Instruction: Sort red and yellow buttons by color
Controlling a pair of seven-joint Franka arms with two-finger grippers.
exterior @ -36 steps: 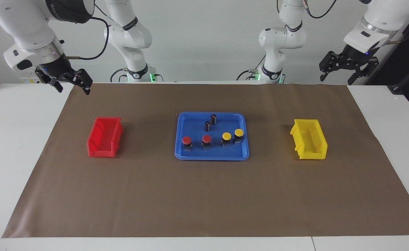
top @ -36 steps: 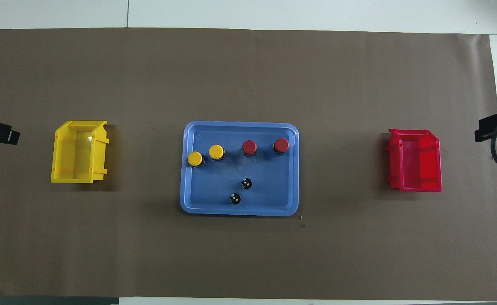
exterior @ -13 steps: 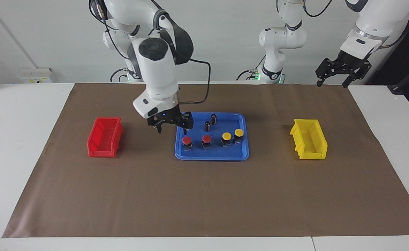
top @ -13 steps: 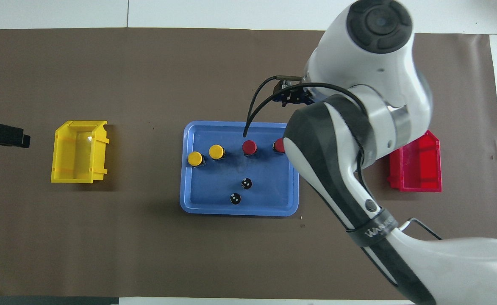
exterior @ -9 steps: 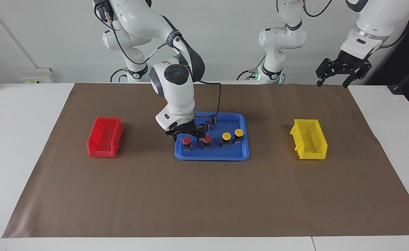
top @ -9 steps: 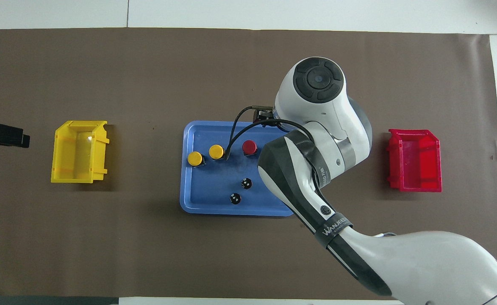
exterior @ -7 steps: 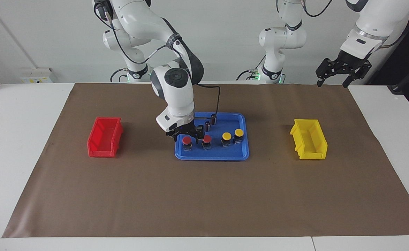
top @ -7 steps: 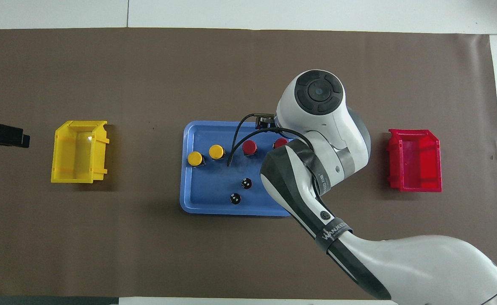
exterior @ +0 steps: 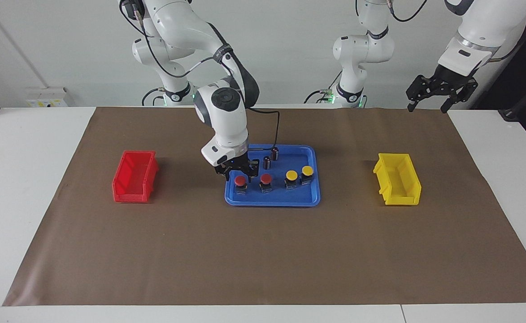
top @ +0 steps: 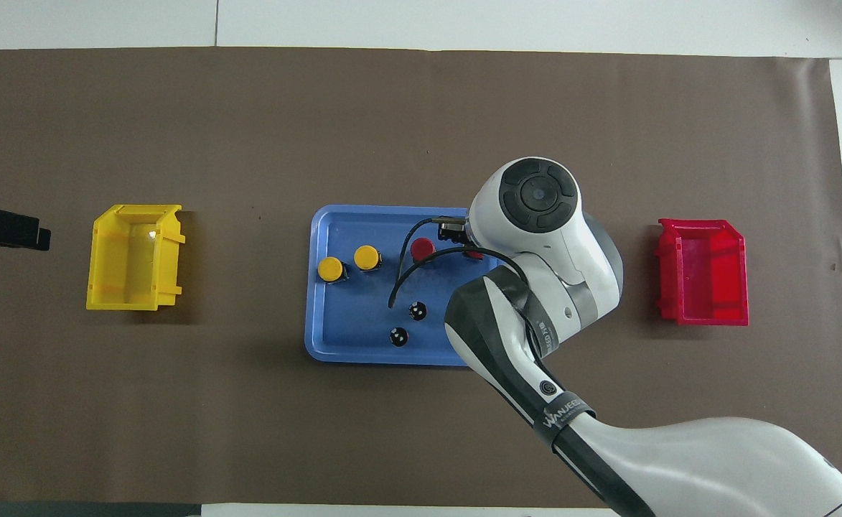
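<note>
My right tool [exterior: 241, 172] sits low over the end red button [exterior: 240, 181] in the blue tray [exterior: 271, 201], fingers apart around its cap. My left tool [exterior: 433, 92] waits, wide.

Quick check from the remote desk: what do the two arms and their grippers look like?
Both arms are glossy white with rounded joints and dark grey bands. The right arm has a round dark cap on its wrist, a black strap lettered in white, and a loose black cable. Both the right gripper and the left gripper are black with linked fingers.
</note>
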